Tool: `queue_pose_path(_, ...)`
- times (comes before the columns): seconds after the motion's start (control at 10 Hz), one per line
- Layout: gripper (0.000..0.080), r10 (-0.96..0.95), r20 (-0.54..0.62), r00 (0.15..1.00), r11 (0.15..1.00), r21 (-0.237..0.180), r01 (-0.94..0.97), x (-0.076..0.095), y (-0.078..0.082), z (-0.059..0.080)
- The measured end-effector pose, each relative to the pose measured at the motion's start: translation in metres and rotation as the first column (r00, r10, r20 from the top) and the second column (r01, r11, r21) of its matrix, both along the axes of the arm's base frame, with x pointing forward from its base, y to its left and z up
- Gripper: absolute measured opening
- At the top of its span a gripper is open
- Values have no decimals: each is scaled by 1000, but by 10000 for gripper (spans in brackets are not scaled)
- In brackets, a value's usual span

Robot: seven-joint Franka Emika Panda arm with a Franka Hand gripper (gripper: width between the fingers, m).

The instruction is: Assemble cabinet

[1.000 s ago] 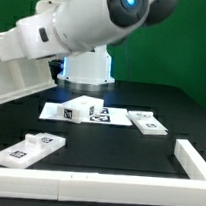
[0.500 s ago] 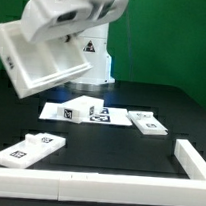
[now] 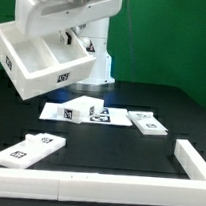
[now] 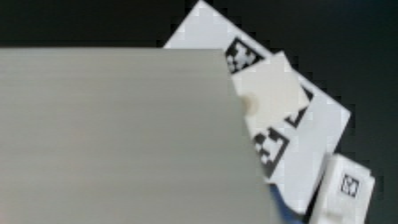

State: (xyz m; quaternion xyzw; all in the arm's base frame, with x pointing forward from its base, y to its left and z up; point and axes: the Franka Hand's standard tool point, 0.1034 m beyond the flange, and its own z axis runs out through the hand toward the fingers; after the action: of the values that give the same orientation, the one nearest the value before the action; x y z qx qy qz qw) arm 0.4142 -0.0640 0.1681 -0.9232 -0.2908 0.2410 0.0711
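1. The gripper [image 3: 68, 38] is clenched on the cabinet body [image 3: 39, 68], seemingly on the wall nearest the wrist; the rim hides most of the fingertips, so I judge the grasp from the box hanging off the arm.
2. The cabinet body is in the air at the exterior view's left, tilted, open side toward that camera, well above the table [image 3: 141, 99]; in the wrist view its grey wall fills most of the picture.
3. 2 flat pieces lie on the table: the right-hand panel [image 3: 148, 122] and the front-left panel [image 3: 29, 147]; the marker board [image 3: 85, 112] lies just beside the right-hand panel.
4. My judgement on handling: hollow stiff plastic, light but bulky; the smooth surface is likely slippery; held by 1 thin wall off-centre, it may pivot between the jaws; I would grip deep at mid-wall and move slowly.
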Motion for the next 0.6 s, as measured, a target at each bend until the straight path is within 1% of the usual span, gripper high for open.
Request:
queue_pose_path(0.1, 31, -29, 42, 999, 997, 73, 26, 5, 18, -3)
queue_pose_path(0.2, 31, -84, 127, 988, 984, 164, 62, 21, 44, -10)
queue_pose_path(0.3, 31, -137, 172, 976, 975, 200, 101, 28, 59, -17)
queue_pose_path(0.4, 31, -197, 233, 952, 958, 250, 137, 34, 68, -24)
queue_pose_path(0.5, 31, -201, 239, 950, 957, 256, 138, 29, 64, -25)
queue_pose_path(0.6, 31, -204, 235, 950, 957, 254, 142, 29, 64, -25)
